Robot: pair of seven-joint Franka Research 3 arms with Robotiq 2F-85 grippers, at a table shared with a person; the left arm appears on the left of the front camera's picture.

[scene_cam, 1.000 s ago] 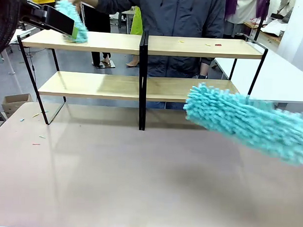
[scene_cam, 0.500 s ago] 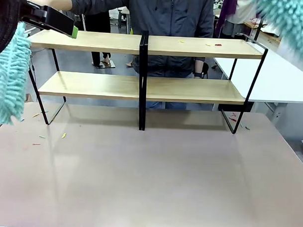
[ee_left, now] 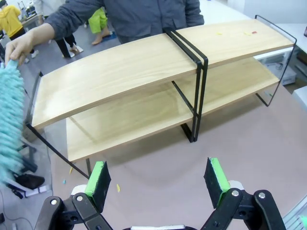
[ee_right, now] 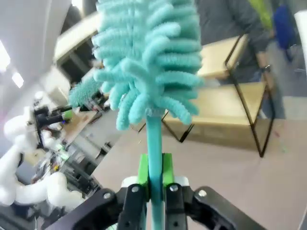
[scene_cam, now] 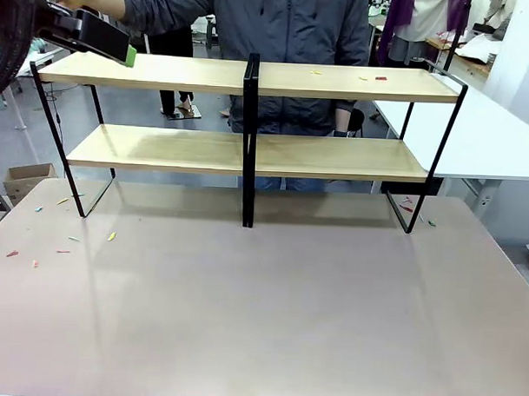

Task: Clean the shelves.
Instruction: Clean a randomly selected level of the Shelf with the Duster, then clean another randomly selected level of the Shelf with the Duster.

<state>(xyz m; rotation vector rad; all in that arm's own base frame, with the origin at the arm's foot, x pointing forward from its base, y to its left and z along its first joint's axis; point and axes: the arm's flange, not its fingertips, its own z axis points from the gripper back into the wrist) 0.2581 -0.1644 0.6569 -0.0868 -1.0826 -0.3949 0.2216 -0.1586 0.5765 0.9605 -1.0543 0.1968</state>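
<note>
i'm seeing the shelves [scene_cam: 335,157] standing across the far side of the tan table [scene_cam: 260,319]. my right gripper [ee_right: 154,175] is clamping the handle of a teal chenille duster [ee_right: 148,57]. my left gripper [ee_left: 157,177] is hanging wide open by the shelves' left end, where the person's hand [ee_left: 18,48] is holding a second teal duster [ee_left: 9,120].
</note>
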